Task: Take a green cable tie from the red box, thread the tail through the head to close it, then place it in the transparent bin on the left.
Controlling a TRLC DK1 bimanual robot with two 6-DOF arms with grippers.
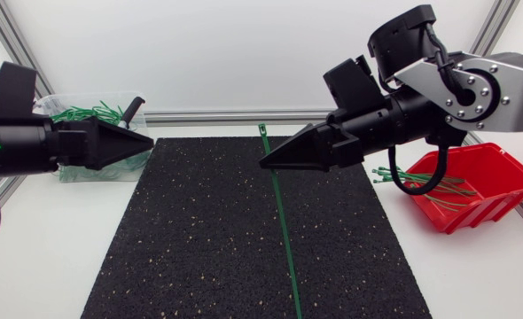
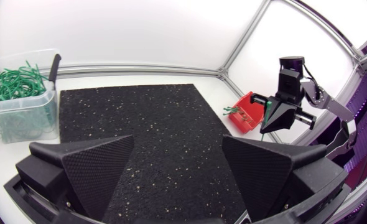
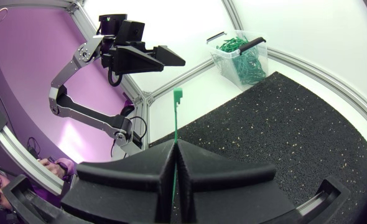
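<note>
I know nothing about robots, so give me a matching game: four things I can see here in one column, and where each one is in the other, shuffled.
Things:
1. green cable tie
2. red box
3. transparent bin
4. black mat

Places:
A. at the back left of the table
B. spread over the table's middle
C. pinched between the right jaws
D. at the table's right side

Pairs: 1-C, 2-D, 3-A, 4-B.
</note>
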